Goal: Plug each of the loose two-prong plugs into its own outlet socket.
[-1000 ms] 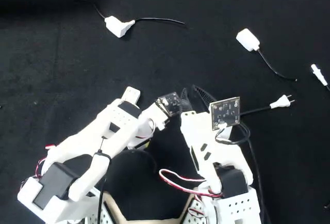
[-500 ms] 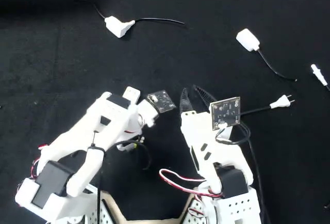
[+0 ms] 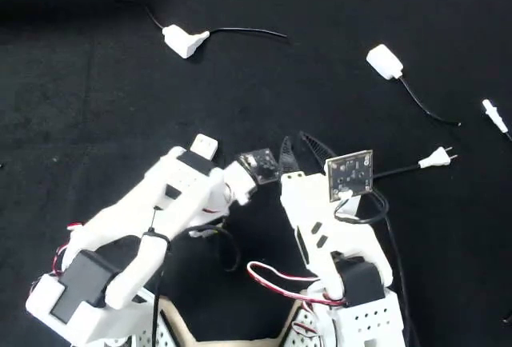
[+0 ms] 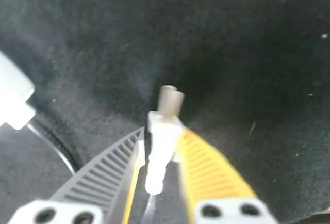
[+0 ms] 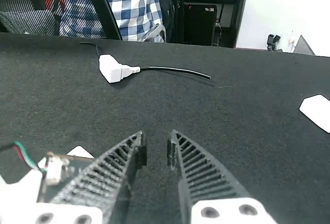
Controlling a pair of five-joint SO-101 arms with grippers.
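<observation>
Nearest, the left gripper [image 4: 162,131], one finger grey and one yellow, is closing on a small white two-prong plug [image 4: 160,149], its prongs pointing out over the black cloth table [image 4: 247,38]. Beside it, the right gripper [image 5: 156,142] holds its black ribbed fingers slightly parted around nothing. Farther out, a second white plug [image 3: 438,156] lies loose on its black cord. Farthest lie a wedge-shaped white outlet socket [image 5: 111,69] on the left and a rounded white outlet socket [image 3: 384,61] on the right.

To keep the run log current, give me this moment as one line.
left gripper: closing on plug | right gripper: open, empty | second plug: loose on table
</observation>
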